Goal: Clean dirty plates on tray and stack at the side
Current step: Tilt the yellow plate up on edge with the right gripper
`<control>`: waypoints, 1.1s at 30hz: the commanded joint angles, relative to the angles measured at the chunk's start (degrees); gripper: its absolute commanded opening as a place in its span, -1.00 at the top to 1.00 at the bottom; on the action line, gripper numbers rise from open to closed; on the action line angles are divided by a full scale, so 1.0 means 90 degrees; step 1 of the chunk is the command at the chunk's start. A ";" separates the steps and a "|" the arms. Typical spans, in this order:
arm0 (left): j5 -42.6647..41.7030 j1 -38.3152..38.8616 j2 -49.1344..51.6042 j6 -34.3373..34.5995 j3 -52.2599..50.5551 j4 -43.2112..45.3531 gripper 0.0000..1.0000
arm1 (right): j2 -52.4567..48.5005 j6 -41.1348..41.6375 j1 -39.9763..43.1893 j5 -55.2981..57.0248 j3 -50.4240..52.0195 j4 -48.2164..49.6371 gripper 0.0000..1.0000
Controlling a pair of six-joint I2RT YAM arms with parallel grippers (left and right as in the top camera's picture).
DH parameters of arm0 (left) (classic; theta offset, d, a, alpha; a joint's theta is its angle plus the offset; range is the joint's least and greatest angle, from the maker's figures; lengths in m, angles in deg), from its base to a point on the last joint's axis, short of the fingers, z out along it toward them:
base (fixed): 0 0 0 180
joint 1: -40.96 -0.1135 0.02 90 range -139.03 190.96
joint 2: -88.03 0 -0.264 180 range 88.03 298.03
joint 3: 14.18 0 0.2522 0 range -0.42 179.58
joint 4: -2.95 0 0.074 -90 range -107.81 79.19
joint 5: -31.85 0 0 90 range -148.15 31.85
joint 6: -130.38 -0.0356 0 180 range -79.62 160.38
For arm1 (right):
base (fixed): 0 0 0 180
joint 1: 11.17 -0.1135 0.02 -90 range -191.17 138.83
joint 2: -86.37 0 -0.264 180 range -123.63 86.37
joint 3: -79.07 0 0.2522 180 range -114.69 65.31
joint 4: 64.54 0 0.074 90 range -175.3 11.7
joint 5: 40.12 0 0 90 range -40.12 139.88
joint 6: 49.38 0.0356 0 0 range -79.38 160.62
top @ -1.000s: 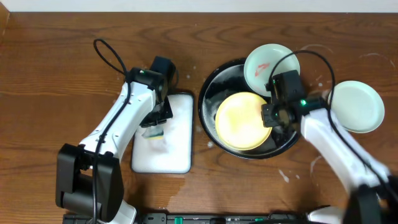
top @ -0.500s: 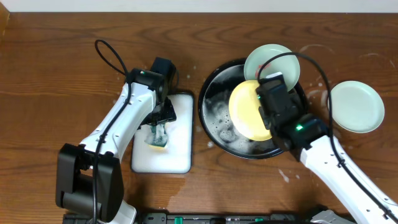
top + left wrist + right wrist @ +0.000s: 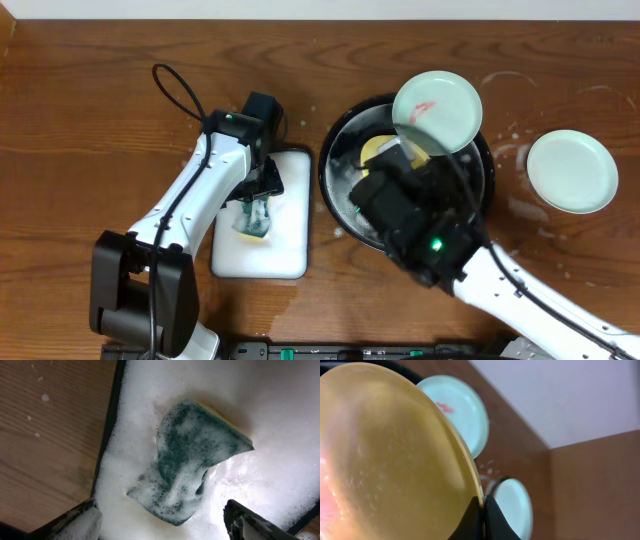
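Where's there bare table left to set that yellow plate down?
The wood left of the left arm and along the far edge. A narrow soapy strip lies between the black tray and the clean green plate. The black tray is crowded: yellow plate, smeared plate, right arm overhead.

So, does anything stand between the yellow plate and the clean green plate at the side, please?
The tray's rim does. The right gripper holds the yellow plate tilted over the tray; only its rim lies between, and the smeared plate sits off that line.

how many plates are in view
3: red-smeared mint-green plate on the black round tray's far rim; clean mint-green plate on the wooden table beside it; yellow plate held in the right gripper.
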 commanded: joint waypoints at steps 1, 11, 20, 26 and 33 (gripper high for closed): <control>0.0083 -0.0005 -0.0010 -0.0044 -0.0024 -0.0024 -0.61 | 0.0148 -0.0083 -0.0452 0.1406 -0.0085 0.0022 0.98; 0.0083 -0.0005 -0.0010 -0.0044 -0.0024 -0.0024 -0.61 | 0.0148 -0.0415 -0.0969 0.1872 -0.0085 -0.0002 0.98; 0.0083 -0.0002 -0.0010 -0.0044 -0.0024 -0.0024 -0.61 | 0.0148 -0.0588 -0.0967 0.1872 -0.0085 0.0002 0.98; 0.0083 -0.0005 -0.0010 -0.0044 -0.0024 -0.0024 -0.61 | 0.0148 -0.0748 -0.0967 0.1872 -0.0085 0.0002 0.98; 0.0083 -0.0002 -0.0010 -0.0044 -0.0024 -0.0024 -0.61 | 0.0148 -0.0748 -0.0967 0.1872 -0.0085 0.0010 0.98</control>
